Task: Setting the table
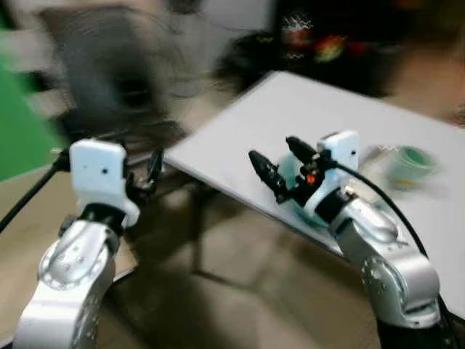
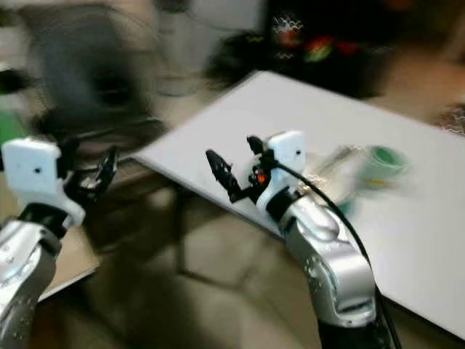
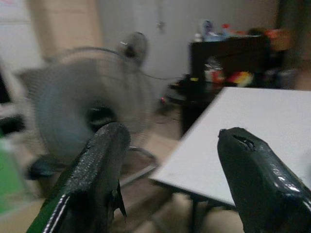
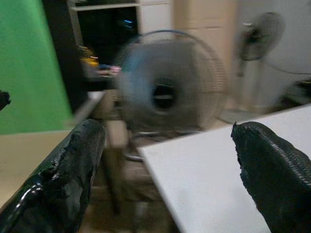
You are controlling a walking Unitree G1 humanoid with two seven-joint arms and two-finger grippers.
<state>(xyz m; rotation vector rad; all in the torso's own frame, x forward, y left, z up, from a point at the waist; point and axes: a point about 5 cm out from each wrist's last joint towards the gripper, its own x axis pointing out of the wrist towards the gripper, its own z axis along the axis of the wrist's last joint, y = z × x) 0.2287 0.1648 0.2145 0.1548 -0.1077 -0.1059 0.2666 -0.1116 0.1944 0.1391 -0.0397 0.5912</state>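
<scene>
A white table [image 1: 305, 109] stretches from the middle to the right, and the picture is blurred. On it stands a green and white cup-like thing [image 1: 413, 161], with a pale smear [image 2: 338, 161] beside it that is too blurred to name. My right gripper [image 1: 272, 149] hovers open over the table's near edge, nothing between its fingers [image 4: 73, 170]. A pale blue round thing [image 1: 292, 173] lies partly hidden behind that gripper's wrist. My left gripper [image 1: 149, 174] is raised left of the table, off its corner, and stands open and empty, fingers [image 3: 97, 165] wide apart.
A large floor fan [image 1: 116, 73] stands beyond the table's left corner, with a second fan [image 4: 257, 34] farther back. A green screen [image 1: 22, 131] is at far left, above a tan surface [image 1: 29, 218]. A dark cabinet [image 1: 341, 36] stands behind the table.
</scene>
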